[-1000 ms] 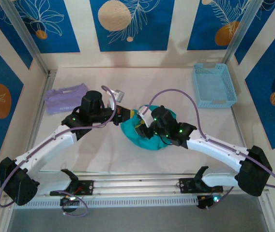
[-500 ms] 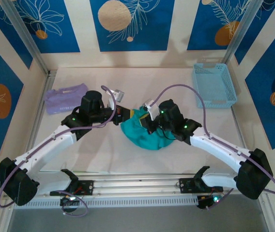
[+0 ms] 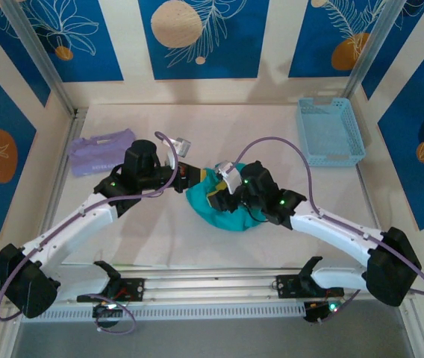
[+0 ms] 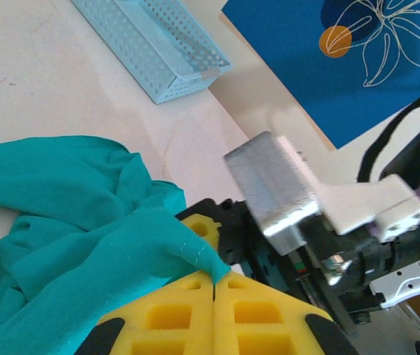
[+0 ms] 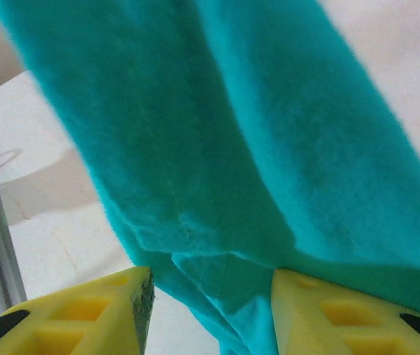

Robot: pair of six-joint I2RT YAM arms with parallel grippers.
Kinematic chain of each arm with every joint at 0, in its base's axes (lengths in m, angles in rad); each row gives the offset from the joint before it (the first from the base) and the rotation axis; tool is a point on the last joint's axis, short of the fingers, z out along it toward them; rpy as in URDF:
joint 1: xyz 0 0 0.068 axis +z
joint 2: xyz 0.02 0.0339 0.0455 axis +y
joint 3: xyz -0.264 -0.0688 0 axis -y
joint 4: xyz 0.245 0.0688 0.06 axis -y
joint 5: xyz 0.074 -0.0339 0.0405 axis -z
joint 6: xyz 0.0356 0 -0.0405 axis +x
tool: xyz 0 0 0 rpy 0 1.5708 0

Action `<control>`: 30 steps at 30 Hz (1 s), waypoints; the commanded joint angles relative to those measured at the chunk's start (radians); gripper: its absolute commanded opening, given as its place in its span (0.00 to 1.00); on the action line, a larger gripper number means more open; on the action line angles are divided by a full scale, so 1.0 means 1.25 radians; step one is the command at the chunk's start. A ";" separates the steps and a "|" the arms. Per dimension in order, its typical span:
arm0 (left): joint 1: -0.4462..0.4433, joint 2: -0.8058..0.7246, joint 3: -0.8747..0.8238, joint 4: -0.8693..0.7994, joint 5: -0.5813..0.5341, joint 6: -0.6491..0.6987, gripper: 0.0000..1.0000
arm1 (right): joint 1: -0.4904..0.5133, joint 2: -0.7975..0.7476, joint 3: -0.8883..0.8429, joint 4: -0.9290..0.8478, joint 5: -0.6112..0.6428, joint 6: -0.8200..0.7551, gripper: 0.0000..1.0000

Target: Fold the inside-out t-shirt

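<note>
The inside-out t-shirt [image 3: 225, 211] is a teal bunch on the table between the two arms. My left gripper [image 3: 197, 176] sits at its upper left edge. In the left wrist view, that gripper [image 4: 215, 274] is shut on a stitched hem, and the rest of the t-shirt [image 4: 62, 214] trails off to the left. My right gripper [image 3: 222, 195] is over the top of the bunch. Seen from the right wrist, it [image 5: 210, 299] is open, with a fold of the t-shirt [image 5: 232, 133] hanging between its yellow fingers [image 5: 84, 314], which stand well apart.
A folded lavender garment [image 3: 101, 152] lies at the back left. A light blue perforated basket [image 3: 330, 131] stands at the back right, and this basket [image 4: 151, 44] also appears in the left wrist view. A metal rail [image 3: 212, 285] runs along the table's near edge.
The right wrist swung away to the back right over the shirt, then came back a little toward the left. The left arm has held still with the hem.
</note>
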 commanded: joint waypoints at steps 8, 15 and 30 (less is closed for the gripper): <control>-0.004 -0.022 0.029 0.003 0.019 0.006 0.00 | -0.009 0.059 0.051 0.044 0.015 -0.014 0.37; -0.002 -0.024 0.039 -0.037 -0.029 0.028 0.00 | -0.022 0.028 0.052 0.021 -0.013 -0.013 0.09; 0.016 -0.011 0.102 -0.181 -0.275 0.124 0.00 | -0.134 -0.164 0.168 -0.309 -0.264 -0.029 0.00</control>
